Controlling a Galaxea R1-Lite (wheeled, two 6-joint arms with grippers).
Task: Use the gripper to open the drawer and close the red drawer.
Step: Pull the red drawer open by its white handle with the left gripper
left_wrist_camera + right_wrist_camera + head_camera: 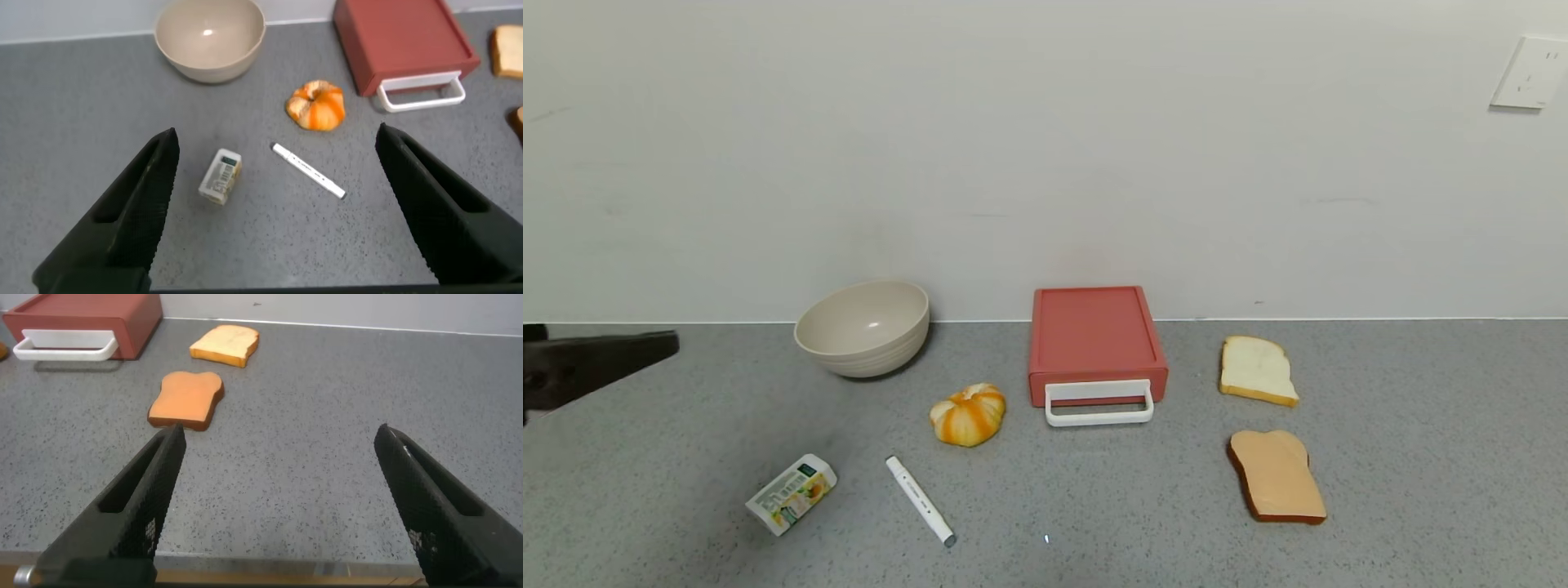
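Nearest to me, low on the grey surface point(1421, 490), lie a small labelled carton point(792, 494) tipped on its side and a white pen point(920, 501), the two well apart. Item, right side, near: a brown slice of toast point(1276, 476), with a paler slice of bread point(1256, 370) beyond it. Item, centre: an orange-and-white pumpkin-shaped object point(969, 414), just beside the front left corner of the drawer. Item, left edge: my left end effector point(278, 208), raised above the surface with its fingers spread wide and nothing between them, well apart from everything it is meant to work on. Item, right: my right end effector point(278, 498), likewise spread and empty over bare surface, short of the toast; it does not show in the head view. Item, farther back, centre: the drawer point(1094, 339), coral-red, its rear against the wall, tray pushed in flush, white loop handle point(1099, 403) facing me and untouched. Item, far left of that: a beige bowl point(863, 327), upright near the wall. Status, as I judge it: nothing done yet; reaching the handle, pulling the tray out and pushing it home all remain.
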